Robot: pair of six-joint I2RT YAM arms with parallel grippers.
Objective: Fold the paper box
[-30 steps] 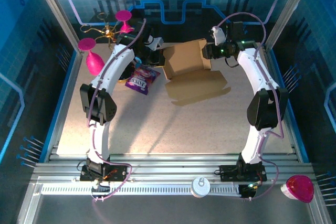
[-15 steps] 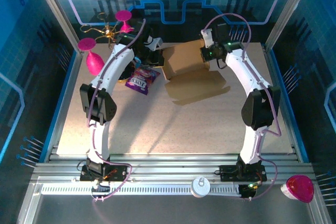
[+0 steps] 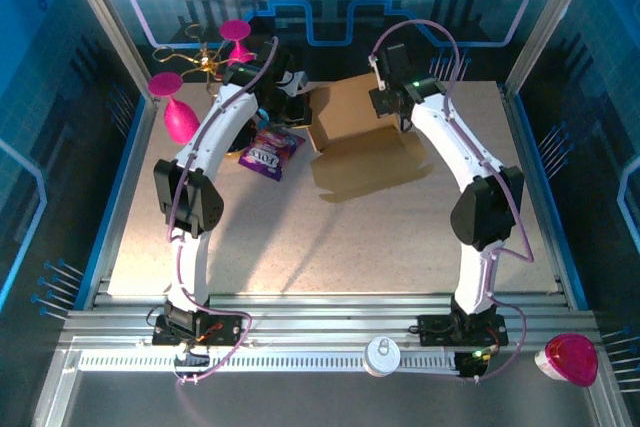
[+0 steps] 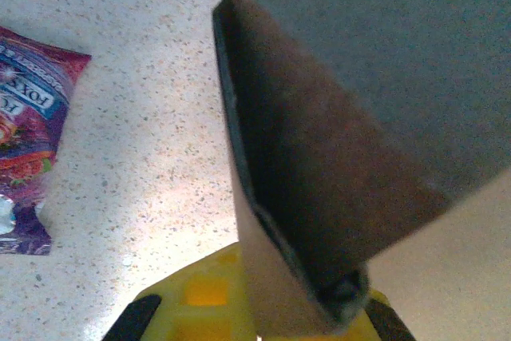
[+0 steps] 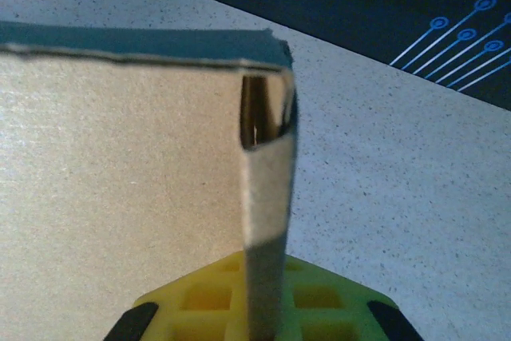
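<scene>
Top view looks down over table (image 3: pixel 330 237), both wrist views pressed close to paper box (image 3: pixel 345 119)

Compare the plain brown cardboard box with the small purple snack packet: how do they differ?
The plain brown cardboard box is far larger than the small purple snack packet. The box is unprinted; the packet carries printed lettering. The box is gripped at its walls by the left gripper and the right gripper; the packet lies free. Only the packet is on the speckled table.

- Table (image 3: pixel 300 237): pale, speckled top.
- Box (image 3: pixel 345 122): brown cardboard, at the far middle, one flap spread flat toward the near edge.
- Packet (image 3: pixel 268 153): purple, just left of the box.
</scene>
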